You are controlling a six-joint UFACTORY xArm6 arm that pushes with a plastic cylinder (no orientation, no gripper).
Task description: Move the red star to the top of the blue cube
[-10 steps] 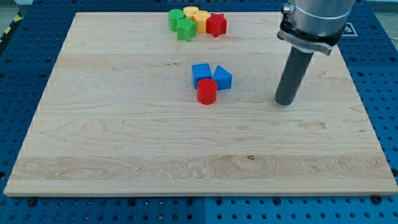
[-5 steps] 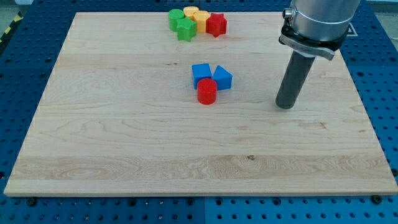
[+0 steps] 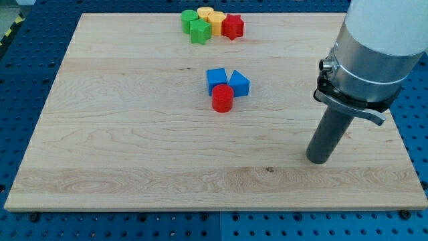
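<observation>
The red star lies at the view's top of the board, at the right end of a tight cluster, touching a yellow block with another yellow block behind; two green blocks close the cluster's left end. The blue cube sits well below the star, touching a blue wedge-like block and a red cylinder. The star appears small, rigid and light, likely to slide readily yet pivot on its points; contact is best made on a flat flank, judged from above. The tip carries nothing and stands far from the star, toward the view's lower right. The arm's upper body is cut off; the yellow blocks' shapes are indistinct.
</observation>
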